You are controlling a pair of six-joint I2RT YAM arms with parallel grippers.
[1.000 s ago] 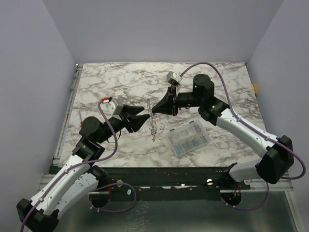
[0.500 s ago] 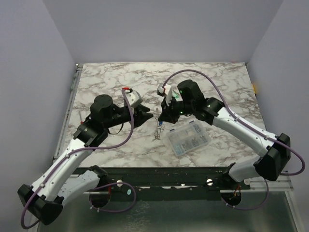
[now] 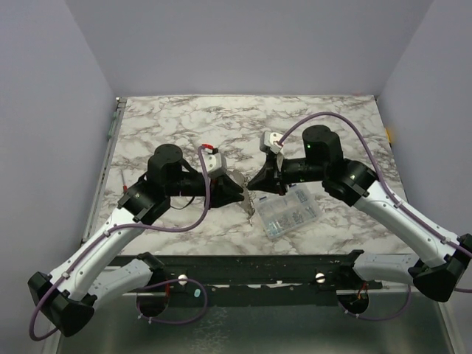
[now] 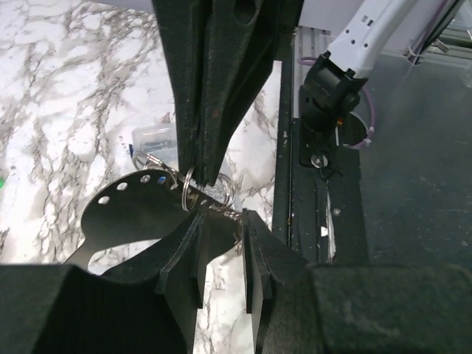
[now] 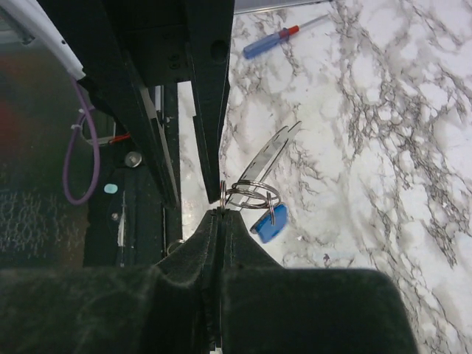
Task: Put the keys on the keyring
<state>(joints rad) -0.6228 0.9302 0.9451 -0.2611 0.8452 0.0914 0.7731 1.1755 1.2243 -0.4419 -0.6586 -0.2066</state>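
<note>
Keyring (image 5: 251, 195), held above the marble table (image 5: 383, 110). Left gripper (image 4: 221, 215): jaws narrowly apart at the ring; we cannot tell if they grip. Right gripper (image 5: 221, 210): pinched onto it. Blue key (image 5: 267, 221) appears threaded; green key, seemingly on the table, and yellow key, unseen, we judge outstanding.
</note>
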